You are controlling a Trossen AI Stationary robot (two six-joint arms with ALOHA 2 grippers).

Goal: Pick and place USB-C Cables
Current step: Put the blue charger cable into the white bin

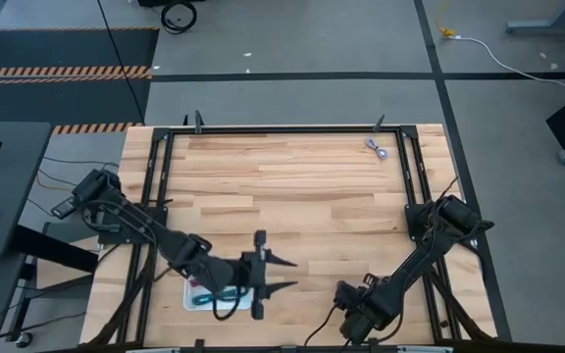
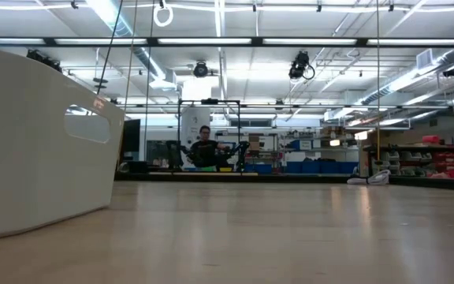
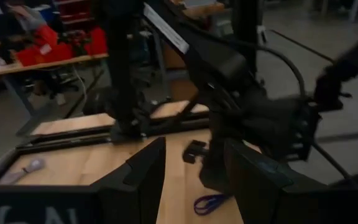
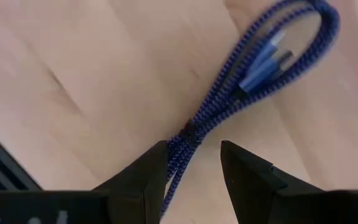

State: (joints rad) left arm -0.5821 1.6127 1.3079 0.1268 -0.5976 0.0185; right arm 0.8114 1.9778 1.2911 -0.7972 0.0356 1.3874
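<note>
**Right gripper lined up over the purple cable**

The purple braided USB-C cable bundle (image 4: 253, 68) is seen lying on the pale wooden table (image 4: 73, 74), its tied waist just ahead of the right gripper (image 4: 193, 163), whose fingers are parted narrowly and empty. A short descent, then closing, is called for. The left gripper (image 1: 281, 274) is held partly open near the white tray (image 1: 192, 299).

No text, label, brand, number or sign is legible anywhere; pale marks on the left end effector (image 3: 191, 180) stay unreadable.
</note>
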